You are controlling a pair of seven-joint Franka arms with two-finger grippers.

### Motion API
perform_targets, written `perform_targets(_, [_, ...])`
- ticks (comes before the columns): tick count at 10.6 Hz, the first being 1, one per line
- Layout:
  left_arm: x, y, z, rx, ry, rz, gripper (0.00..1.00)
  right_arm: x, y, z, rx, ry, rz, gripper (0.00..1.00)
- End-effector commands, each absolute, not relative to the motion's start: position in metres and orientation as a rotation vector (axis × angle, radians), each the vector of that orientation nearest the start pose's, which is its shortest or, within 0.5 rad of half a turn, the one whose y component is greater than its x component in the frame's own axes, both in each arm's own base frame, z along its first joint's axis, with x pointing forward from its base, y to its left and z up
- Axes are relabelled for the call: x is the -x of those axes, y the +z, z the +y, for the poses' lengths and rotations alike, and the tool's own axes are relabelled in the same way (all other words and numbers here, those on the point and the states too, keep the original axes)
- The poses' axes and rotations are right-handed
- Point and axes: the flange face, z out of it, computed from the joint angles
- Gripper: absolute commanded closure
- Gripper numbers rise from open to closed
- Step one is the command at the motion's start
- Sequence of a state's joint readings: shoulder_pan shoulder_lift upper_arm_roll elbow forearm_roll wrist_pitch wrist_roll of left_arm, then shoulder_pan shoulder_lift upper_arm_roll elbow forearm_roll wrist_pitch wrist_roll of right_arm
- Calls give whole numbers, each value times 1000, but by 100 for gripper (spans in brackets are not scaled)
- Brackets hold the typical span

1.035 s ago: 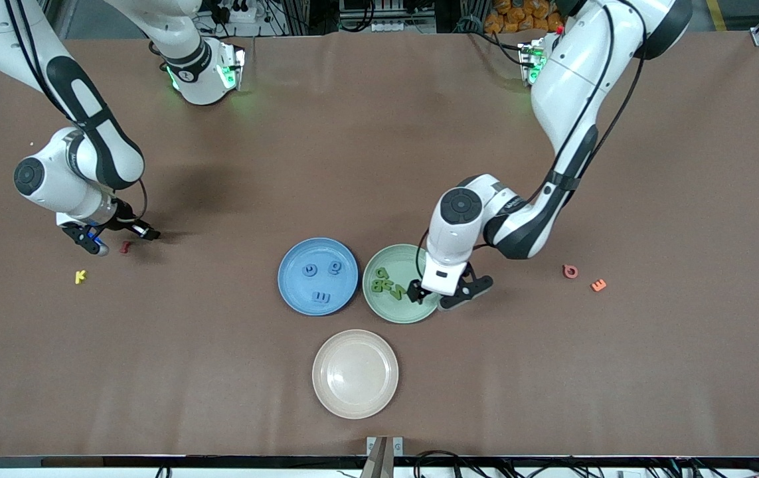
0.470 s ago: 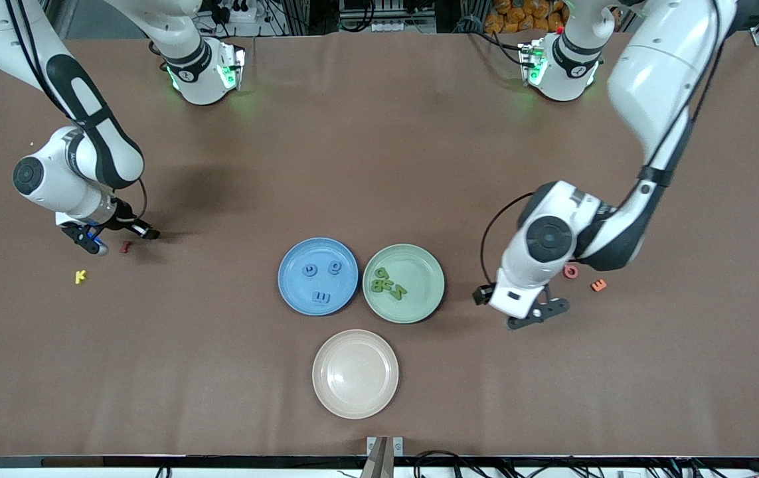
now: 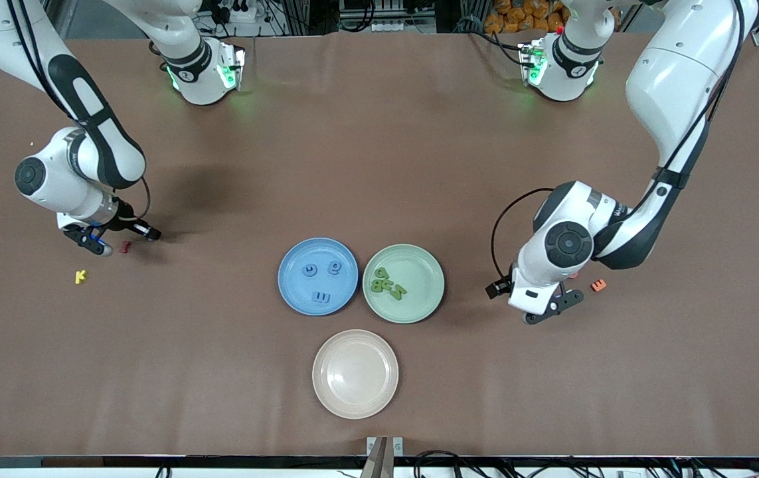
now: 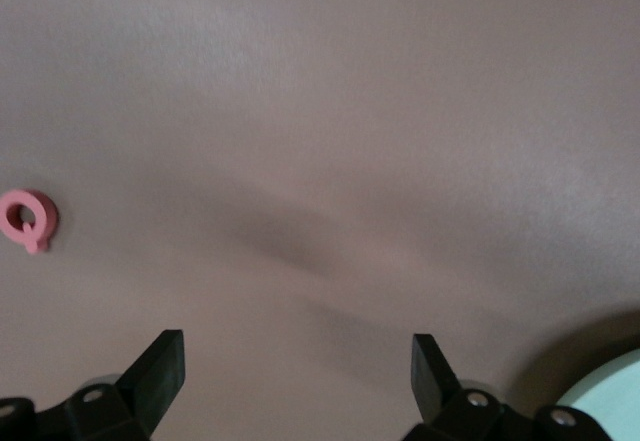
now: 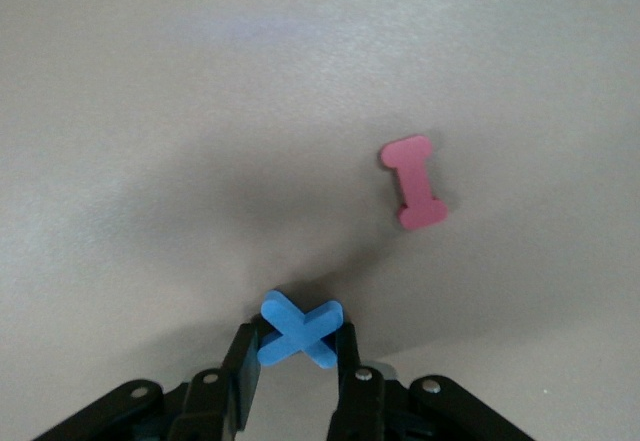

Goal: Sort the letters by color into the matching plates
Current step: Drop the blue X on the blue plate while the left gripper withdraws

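Now the left gripper (image 3: 544, 307), jaws wide and empty, has swung clear of the green plate (image 3: 429, 265) with its green letters (image 3: 387, 284), while the right gripper (image 5: 296, 366) has just closed on the blue X (image 5: 299, 328).

Matte brown surface (image 3: 379, 166), unpatterned. Blue plate (image 3: 293, 292) with three blue letters (image 3: 326, 279); pale mint-green plate (image 3: 425, 279) with darker green letters (image 3: 387, 283); beige-pink plate (image 3: 355, 398), plain. Blue X-shaped letter (image 5: 298, 329) between black fingers (image 5: 243, 376) of right hand (image 5: 296, 376). Red I-shaped letter (image 5: 413, 182), yellow letter (image 3: 80, 276), pink Q-shaped letter (image 4: 28, 217), orange letter (image 3: 597, 285). Left hand (image 4: 297, 371) with black fingers (image 4: 155, 371). White arms with black joints, green-lit bases.
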State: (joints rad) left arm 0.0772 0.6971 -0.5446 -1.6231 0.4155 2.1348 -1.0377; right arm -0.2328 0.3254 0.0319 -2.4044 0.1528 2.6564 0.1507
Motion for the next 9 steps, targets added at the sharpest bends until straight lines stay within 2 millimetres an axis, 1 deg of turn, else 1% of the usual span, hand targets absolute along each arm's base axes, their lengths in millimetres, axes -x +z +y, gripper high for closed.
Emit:
perform_targets(1, [-627, 249, -244, 3004, 93, -700, 0, -488, 184, -91, 3028, 57, 510, 67])
perform_targets(2, [-625, 248, -242, 2997, 98, -700, 0, -493, 190, -85, 3068, 38, 392, 67])
perform_targets(3, [-623, 243, -228, 2977, 111, -710, 0, -499, 196, -83, 3115, 22, 258, 67])
perform_targets(4, [-616, 239, -219, 2956, 118, -703, 0, -508, 203, -78, 3153, 2, 143, 68])
perform_targets(5, [-619, 240, -204, 2947, 120, -729, 0, -515, 207, -72, 3182, -10, 38, 73])
perform_targets(6, [-624, 242, -195, 2951, 115, -725, 0, -522, 213, -69, 3204, -28, -65, 74])
perform_targets(7, [-632, 245, -188, 2957, 81, -686, 0, -530, 220, -67, 3213, -52, -142, 74])
perform_targets(8, [-643, 251, -186, 2974, 44, -632, 0, -536, 225, -59, 3212, -70, -180, 74])
perform_targets(9, [-663, 248, -166, 2991, 26, -578, 0, -543, 230, -51, 3212, -68, -212, 74])
